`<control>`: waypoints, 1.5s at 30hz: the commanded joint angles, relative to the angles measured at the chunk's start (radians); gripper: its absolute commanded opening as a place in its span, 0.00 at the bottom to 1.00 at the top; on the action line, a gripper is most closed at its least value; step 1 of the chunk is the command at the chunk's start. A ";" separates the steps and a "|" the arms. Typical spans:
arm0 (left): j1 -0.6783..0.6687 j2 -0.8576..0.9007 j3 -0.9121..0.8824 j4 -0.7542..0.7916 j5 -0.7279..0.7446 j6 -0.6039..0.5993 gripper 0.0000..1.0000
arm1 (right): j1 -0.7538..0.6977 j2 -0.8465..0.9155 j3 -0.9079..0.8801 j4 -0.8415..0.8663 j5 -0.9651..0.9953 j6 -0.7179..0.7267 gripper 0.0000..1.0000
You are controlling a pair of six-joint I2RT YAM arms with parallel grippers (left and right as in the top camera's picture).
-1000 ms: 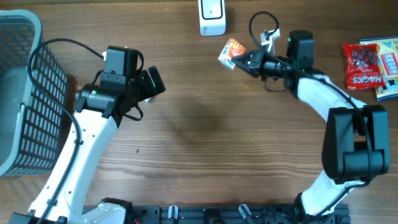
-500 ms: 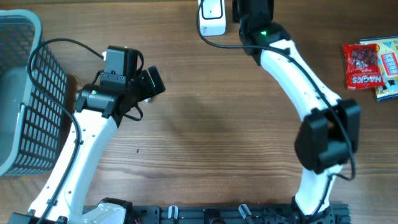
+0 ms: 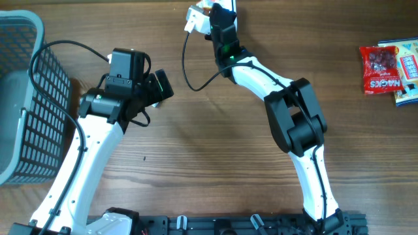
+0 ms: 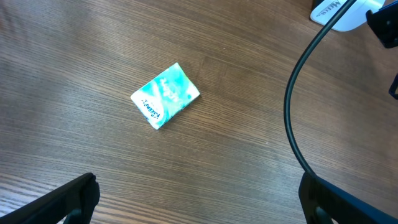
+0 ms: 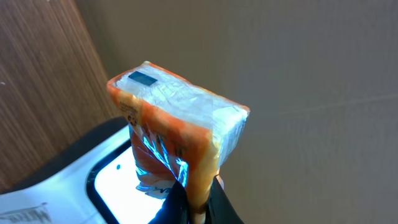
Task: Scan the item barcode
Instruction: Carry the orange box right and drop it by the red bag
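Observation:
My right gripper [image 5: 199, 210] is shut on the lower edge of an orange snack packet [image 5: 177, 118], which stands upright with its clear, shiny face showing. Just behind and below it lies the white barcode scanner [image 5: 81, 180] with its dark-framed window. In the overhead view the right gripper [image 3: 215, 12] reaches to the table's far edge and covers the scanner. My left gripper [image 3: 160, 88] hangs open over bare wood; in its own view the fingertips [image 4: 68, 199] stand wide apart, a teal packet [image 4: 165, 95] lies ahead, and a corner of the scanner [image 4: 339, 12] shows.
A grey wire basket [image 3: 19, 98] stands at the left edge. A red snack packet [image 3: 381, 68] and a blue-and-white one [image 3: 408, 72] lie at the far right. The right arm's black cable [image 4: 298, 124] loops across the left wrist view.
The right arm has swung left from beside the scanner to over it, carrying the orange packet up to the scanner's window. The left arm has not moved.

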 commanded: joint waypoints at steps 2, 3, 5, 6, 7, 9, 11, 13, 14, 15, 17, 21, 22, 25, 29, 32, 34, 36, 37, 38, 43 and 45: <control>0.004 0.004 -0.003 -0.001 -0.013 -0.010 1.00 | -0.032 -0.004 0.013 0.006 0.065 -0.038 0.04; 0.004 0.004 -0.003 -0.001 -0.013 -0.010 1.00 | -0.047 -0.004 0.013 0.007 0.105 -0.038 0.04; 0.004 0.004 -0.003 -0.001 -0.013 -0.010 1.00 | -0.117 -0.004 0.013 0.006 0.245 -0.021 0.04; 0.004 0.004 -0.003 -0.001 -0.013 -0.010 1.00 | -0.163 -0.004 0.013 0.007 0.323 0.014 0.05; 0.004 0.004 -0.003 0.000 -0.013 -0.010 1.00 | -0.218 -0.004 0.013 0.007 0.417 0.045 0.04; 0.004 0.004 -0.003 -0.001 -0.013 -0.010 1.00 | -0.359 -0.004 0.012 0.003 0.629 0.175 0.04; 0.004 0.004 -0.003 -0.001 -0.013 -0.010 1.00 | -0.467 -0.004 0.012 -0.068 0.761 0.286 0.04; 0.004 0.004 -0.003 -0.001 -0.013 -0.010 1.00 | -0.571 -0.004 0.012 -0.341 0.774 0.415 0.04; 0.004 0.004 -0.003 0.000 -0.013 -0.010 1.00 | -0.607 -0.004 0.012 -0.457 0.759 0.483 0.05; 0.004 0.004 -0.003 0.000 -0.013 -0.010 1.00 | -0.643 -0.004 0.012 -0.566 0.728 0.561 0.04; 0.004 0.004 -0.003 -0.001 -0.013 -0.010 1.00 | -0.714 -0.004 0.012 -0.716 0.695 0.736 0.04; 0.004 0.004 -0.003 -0.001 -0.013 -0.010 1.00 | -0.780 -0.004 0.012 -0.780 0.695 0.822 0.70; 0.004 0.004 -0.003 -0.001 -0.013 -0.010 1.00 | -0.782 -0.005 0.012 -0.779 0.695 0.822 0.90; 0.004 0.004 -0.003 -0.001 -0.013 -0.010 1.00 | -0.782 -0.029 0.012 -0.780 0.696 0.826 1.00; 0.004 0.004 -0.003 -0.001 -0.013 -0.010 1.00 | -0.782 -0.191 0.013 -0.807 0.599 0.887 1.00; 0.004 0.004 -0.003 -0.001 -0.013 -0.010 1.00 | -0.782 -0.356 0.013 -0.913 0.317 0.960 1.00; 0.004 0.004 -0.003 -0.001 -0.013 -0.010 1.00 | -0.782 -0.407 0.013 -0.962 0.217 1.020 1.00; 0.004 0.004 -0.003 -0.001 -0.013 -0.010 1.00 | -0.782 -0.446 0.013 -1.042 -0.005 1.056 1.00; 0.004 0.004 -0.003 -0.001 -0.013 -0.010 1.00 | -0.782 -0.453 0.013 -1.072 -0.137 1.064 1.00; 0.004 0.004 -0.003 -0.001 -0.013 -0.010 1.00 | -0.779 -0.455 0.013 -1.098 -0.277 1.072 1.00; 0.004 0.004 -0.003 -0.001 -0.013 -0.010 1.00 | -0.724 -0.453 -0.015 -1.193 -1.054 1.228 1.00; 0.004 0.004 -0.003 -0.001 -0.013 -0.010 1.00 | -0.635 -0.453 -0.051 -1.192 -1.172 1.322 1.00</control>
